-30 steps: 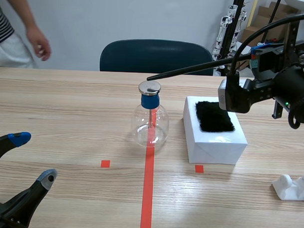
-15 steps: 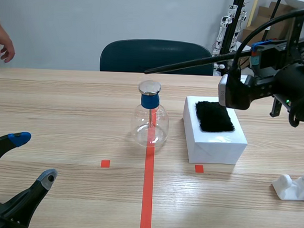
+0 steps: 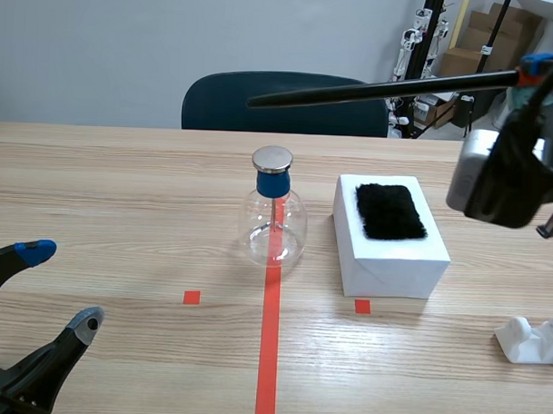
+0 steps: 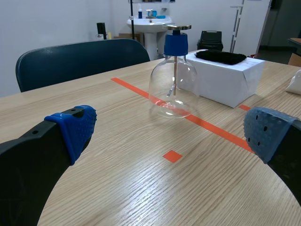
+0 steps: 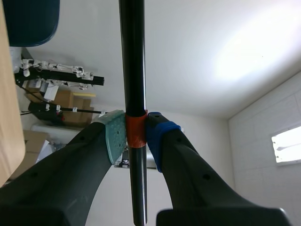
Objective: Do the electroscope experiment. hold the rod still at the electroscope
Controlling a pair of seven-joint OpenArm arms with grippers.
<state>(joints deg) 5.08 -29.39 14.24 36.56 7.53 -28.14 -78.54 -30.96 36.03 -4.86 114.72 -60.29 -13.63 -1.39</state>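
Currently the rod (image 3: 381, 88) is clamped at its orange band between the pads of the right gripper (image 5: 136, 129), raised and nearly level. Its tip is seen above the electroscope (image 3: 273, 216) cap, apart from it. The electroscope is stood on the desk (image 3: 122, 193), on the red tape line. Just beside it, to the right, a white box (image 3: 393, 252) topped with a black fur pad (image 3: 390, 211) is placed. The left gripper (image 3: 60, 286) is positioned low at the desk's front, wide open, nothing held. A dark chair (image 3: 285, 103) is seen behind the desk, a white object (image 3: 531, 341) at front right.
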